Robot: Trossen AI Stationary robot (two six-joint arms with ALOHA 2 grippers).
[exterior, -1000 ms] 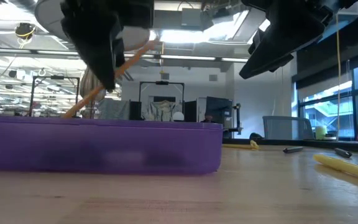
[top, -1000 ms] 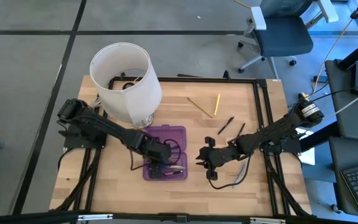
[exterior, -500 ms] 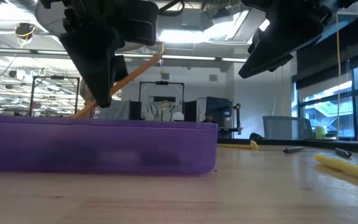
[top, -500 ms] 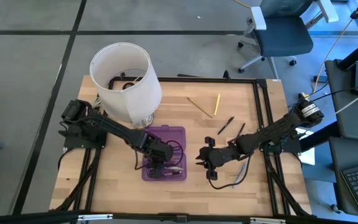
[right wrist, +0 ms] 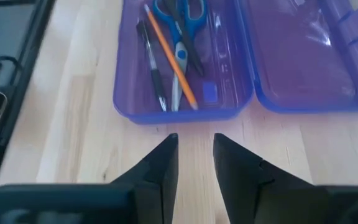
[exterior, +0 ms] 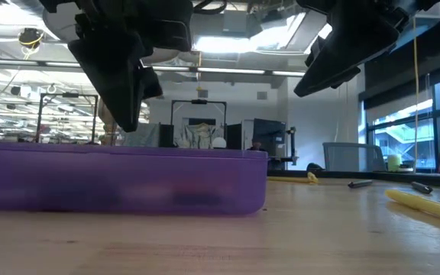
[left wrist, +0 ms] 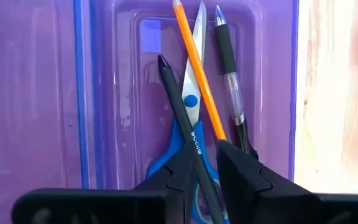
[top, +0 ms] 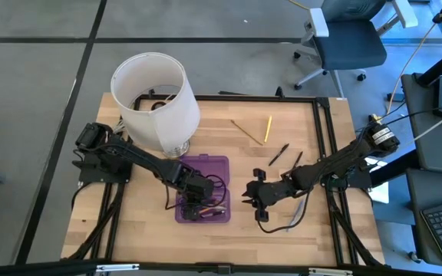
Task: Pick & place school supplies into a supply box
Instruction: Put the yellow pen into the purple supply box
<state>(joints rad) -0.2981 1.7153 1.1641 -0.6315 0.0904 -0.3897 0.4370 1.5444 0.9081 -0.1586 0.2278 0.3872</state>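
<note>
Purple supply box, scissors handles hidden by left gripper

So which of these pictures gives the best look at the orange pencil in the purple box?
The left wrist view: the orange pencil shows large there, lying across the scissors inside the purple box. The right wrist view shows it smaller, the high view barely, and the low view not at all.

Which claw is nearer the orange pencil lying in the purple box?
Left. The left claw hangs directly over the purple box, just above the orange pencil inside it. The right claw hovers over bare table beside the box, clear of its edge.
</note>
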